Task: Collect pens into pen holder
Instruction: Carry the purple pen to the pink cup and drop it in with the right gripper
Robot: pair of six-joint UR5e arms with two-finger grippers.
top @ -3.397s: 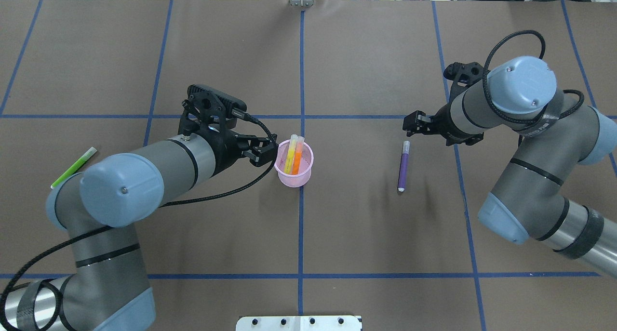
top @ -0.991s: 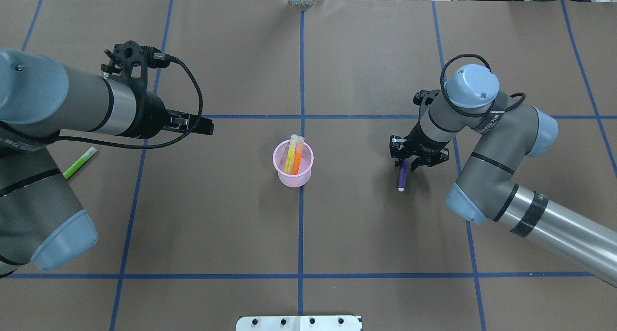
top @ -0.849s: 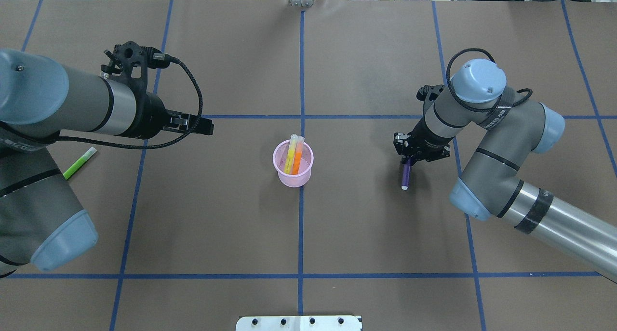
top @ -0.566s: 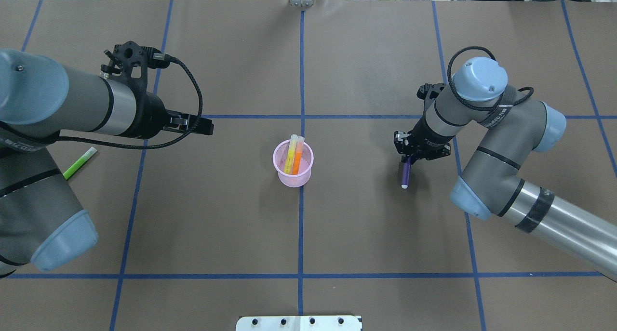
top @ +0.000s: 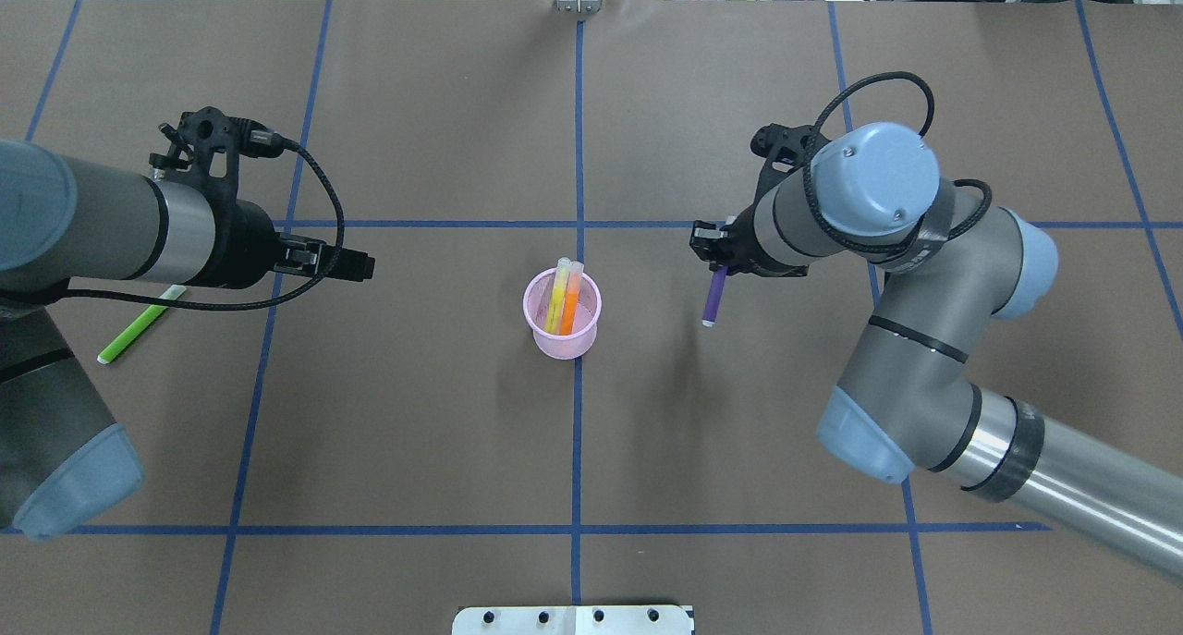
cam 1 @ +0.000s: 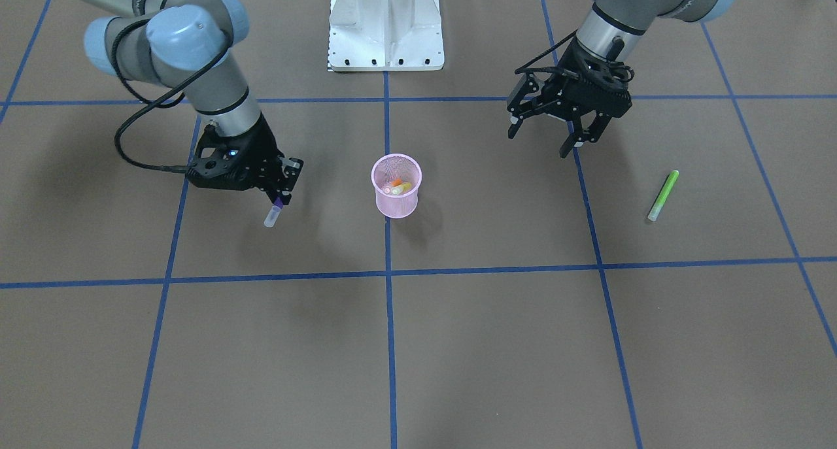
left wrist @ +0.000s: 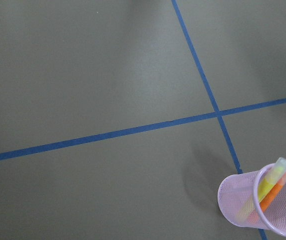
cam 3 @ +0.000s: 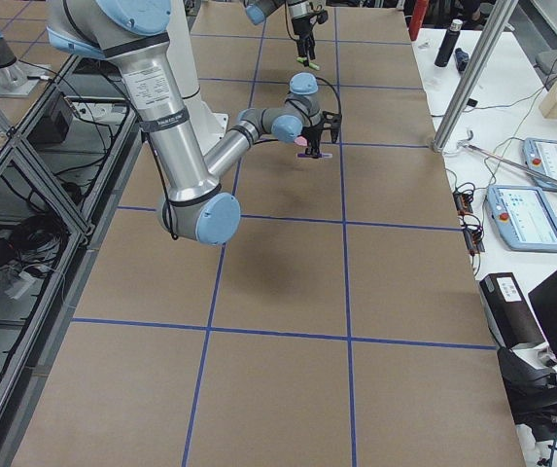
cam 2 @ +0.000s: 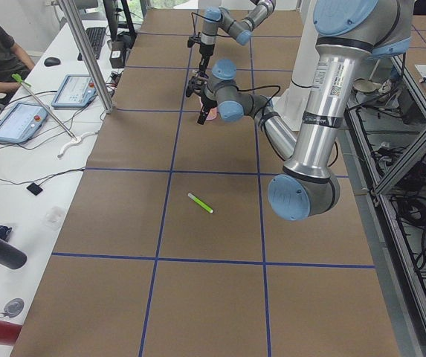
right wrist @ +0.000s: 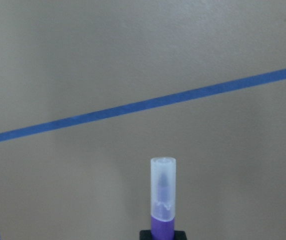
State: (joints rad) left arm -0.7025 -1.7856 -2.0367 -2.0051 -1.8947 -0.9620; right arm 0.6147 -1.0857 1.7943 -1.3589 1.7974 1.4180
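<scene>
Brown table (blue tape grid) — cluttered side desk.

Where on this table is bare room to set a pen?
Bare: the far row beyond the far blue tape line, and the near row ahead of the white pedestal. Crowded: the middle row, with pink mesh pen holder, purple pen in the right end effector, left end effector, green pen.

Purple pen airborne, nearer pen holder.
</scene>
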